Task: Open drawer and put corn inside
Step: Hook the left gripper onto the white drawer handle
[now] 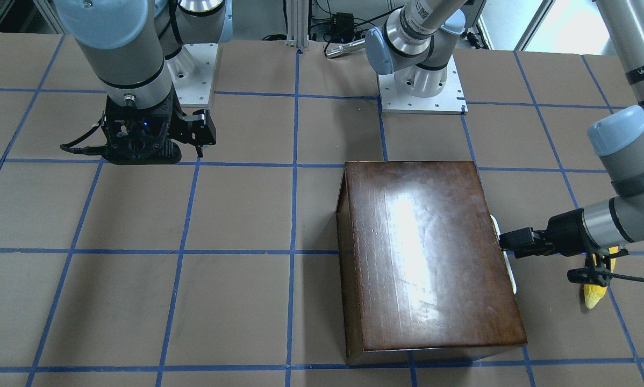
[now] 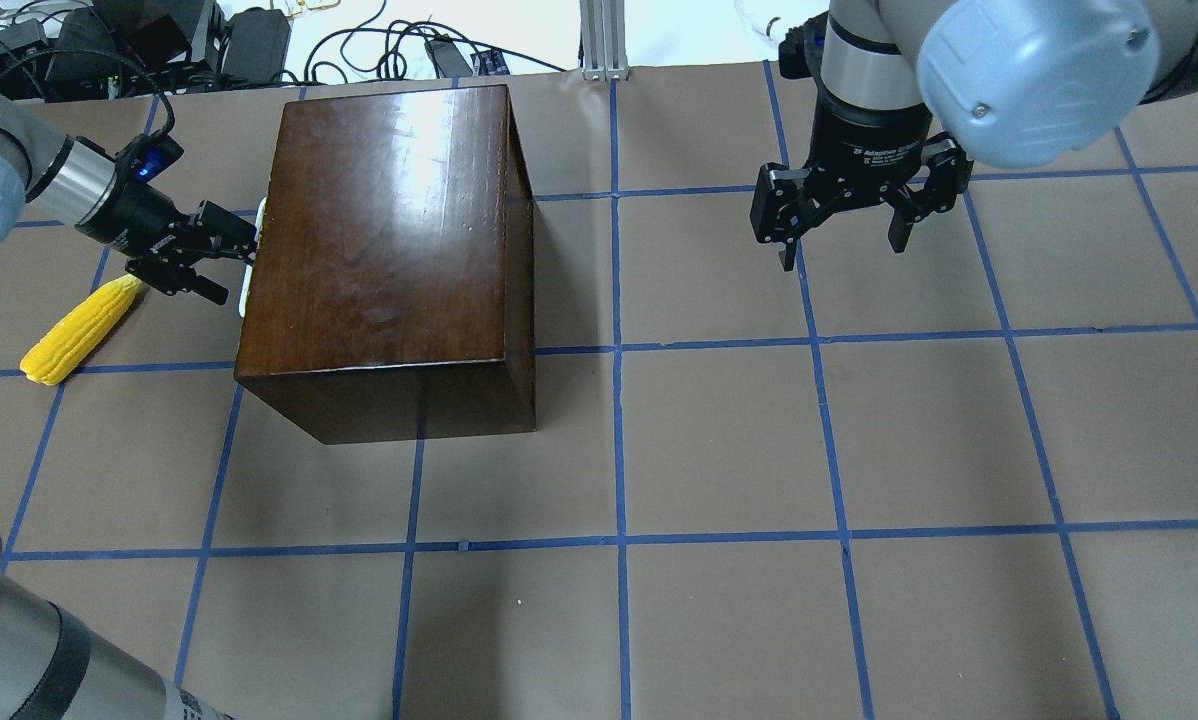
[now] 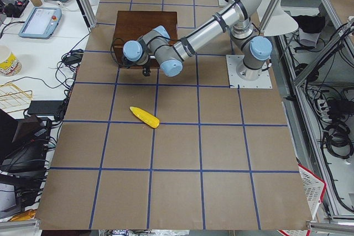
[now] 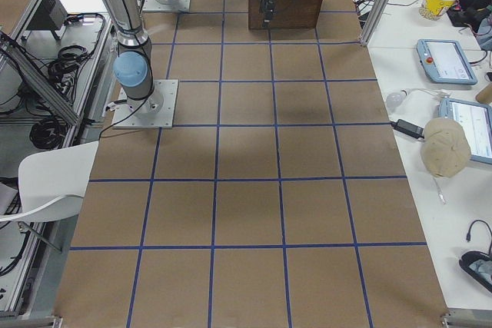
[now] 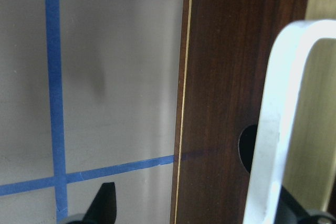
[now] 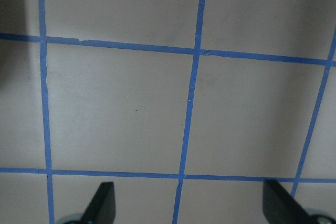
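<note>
Overhead exterior view places the drawer (image 5: 226, 77) on the side of the dark wooden box (image 2: 389, 250) that faces the robot's left. It is shut: the left wrist camera shows its dark front panel flush with the box, with only a hairline seam at the edge. The whitish handle (image 5: 278, 119) stands off that panel as a pale bar.

The corn (image 2: 79, 332) lies on the surface (image 2: 719, 440), out in front of the drawer side, apart from the box and just beside the left arm's wrist.

The left fingers (image 2: 191, 285) are spread apart and pushed up to the drawer front. The handle bar sits between them, close against one finger, and nothing is clamped yet. The right fingers (image 2: 771, 212) are also spread wide and grip nothing. They hang above the surface well apart from the box.

The step in hand looks like the grasp on the handle, so the opening has not begun. The next move seems to call for closing on the bar and pulling straight away from the box, along the drawer's slide. The corn lies near that path, so the pull may need to stop short of it.
</note>
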### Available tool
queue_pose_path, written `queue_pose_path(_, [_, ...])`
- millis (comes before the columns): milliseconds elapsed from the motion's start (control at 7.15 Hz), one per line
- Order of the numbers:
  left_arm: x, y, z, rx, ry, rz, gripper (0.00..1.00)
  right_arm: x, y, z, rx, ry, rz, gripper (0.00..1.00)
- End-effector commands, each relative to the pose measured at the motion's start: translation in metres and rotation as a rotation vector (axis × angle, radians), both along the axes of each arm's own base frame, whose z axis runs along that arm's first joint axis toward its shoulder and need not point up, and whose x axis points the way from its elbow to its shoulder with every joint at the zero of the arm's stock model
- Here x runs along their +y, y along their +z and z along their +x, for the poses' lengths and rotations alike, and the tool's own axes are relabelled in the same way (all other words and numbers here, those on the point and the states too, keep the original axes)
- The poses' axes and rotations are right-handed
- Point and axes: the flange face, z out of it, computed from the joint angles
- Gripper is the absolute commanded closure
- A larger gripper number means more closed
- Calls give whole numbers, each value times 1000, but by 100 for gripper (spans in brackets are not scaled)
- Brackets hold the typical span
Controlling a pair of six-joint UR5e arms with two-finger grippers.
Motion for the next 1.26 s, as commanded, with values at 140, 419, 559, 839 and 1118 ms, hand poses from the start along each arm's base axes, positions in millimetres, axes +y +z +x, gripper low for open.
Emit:
queue_pose_path(140, [-2, -4, 1, -1, -9, -5, 0, 0, 0, 0, 0, 0, 0, 0])
queue_pose_path(419, [-5, -2, 3, -11, -15, -21, 0, 0, 0, 0, 0, 0, 0, 0])
queue_pose_path(559, [-6, -2, 6, -13, -12, -22, 0, 0, 0, 0, 0, 0, 0, 0])
queue_pose_path(839, [-6, -2, 13, -51, -24, -25, 0, 0, 0, 0, 0, 0, 0, 0])
queue_pose_path(1118, [-7, 1, 16, -59, -26, -41, 0, 0, 0, 0, 0, 0, 0, 0])
